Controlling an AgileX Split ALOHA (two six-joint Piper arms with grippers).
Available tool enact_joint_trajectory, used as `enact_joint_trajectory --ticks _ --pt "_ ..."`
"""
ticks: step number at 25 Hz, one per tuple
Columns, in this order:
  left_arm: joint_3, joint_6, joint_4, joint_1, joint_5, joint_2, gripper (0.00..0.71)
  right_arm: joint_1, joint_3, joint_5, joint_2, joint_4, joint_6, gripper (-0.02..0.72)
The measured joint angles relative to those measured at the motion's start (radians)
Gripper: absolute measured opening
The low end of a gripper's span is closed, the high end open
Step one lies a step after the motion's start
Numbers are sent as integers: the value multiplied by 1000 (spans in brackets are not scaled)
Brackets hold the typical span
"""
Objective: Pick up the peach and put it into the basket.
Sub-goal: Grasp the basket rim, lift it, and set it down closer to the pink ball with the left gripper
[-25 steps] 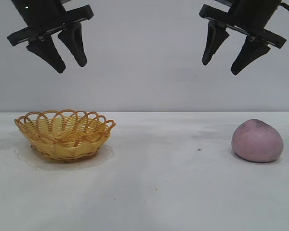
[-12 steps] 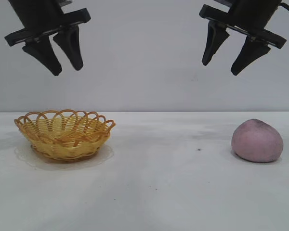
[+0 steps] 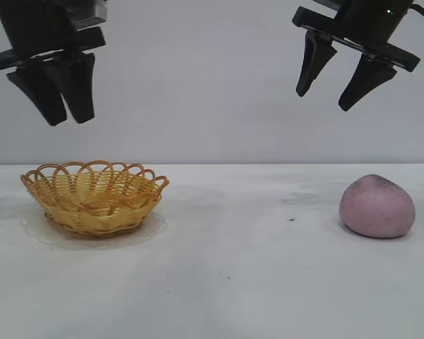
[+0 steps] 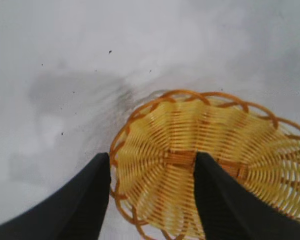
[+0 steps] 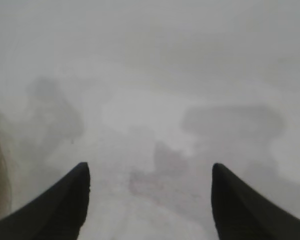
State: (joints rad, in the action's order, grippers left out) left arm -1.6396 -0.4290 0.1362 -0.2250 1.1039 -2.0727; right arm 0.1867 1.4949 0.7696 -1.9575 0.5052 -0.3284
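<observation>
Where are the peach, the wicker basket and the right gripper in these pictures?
peach (image 3: 377,206): exterior view, middle of its pink skin.
wicker basket (image 3: 92,203): exterior view, its woven front wall.
right gripper (image 3: 327,100): exterior view, gap between its open fingertips.

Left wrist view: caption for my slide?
Open left tool above the empty wicker basket on the white table.

Lab test bench: plain white table (image 3: 233,282) against a blank grey wall (image 3: 198,85).
</observation>
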Motion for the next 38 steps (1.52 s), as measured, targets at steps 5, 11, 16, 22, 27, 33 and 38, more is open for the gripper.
enact_joint_trajectory --ticks 5,11,16,22,27,33,38 --pt "-107 -23 -22 0 72 -80 329 0 0 1 0 0 0 444" --pt "-175 -88 -22 0 99 -148 329 0 0 14 0 0 0 444" --pt "-199 -102 -22 0 100 -191 329 0 0 16 0 -2 0 444" --pt "-212 -104 -22 0 100 -238 329 0 0 20 0 -2 0 444" --pt "-214 -104 -19 0 107 -250 74 0 0 22 0 -2 0 444" --pt "-218 -23 4 0 125 -244 70 0 0 23 0 -4 0 444" --pt "-218 69 115 0 123 -206 0 0 0 25 0 -24 -5 444"
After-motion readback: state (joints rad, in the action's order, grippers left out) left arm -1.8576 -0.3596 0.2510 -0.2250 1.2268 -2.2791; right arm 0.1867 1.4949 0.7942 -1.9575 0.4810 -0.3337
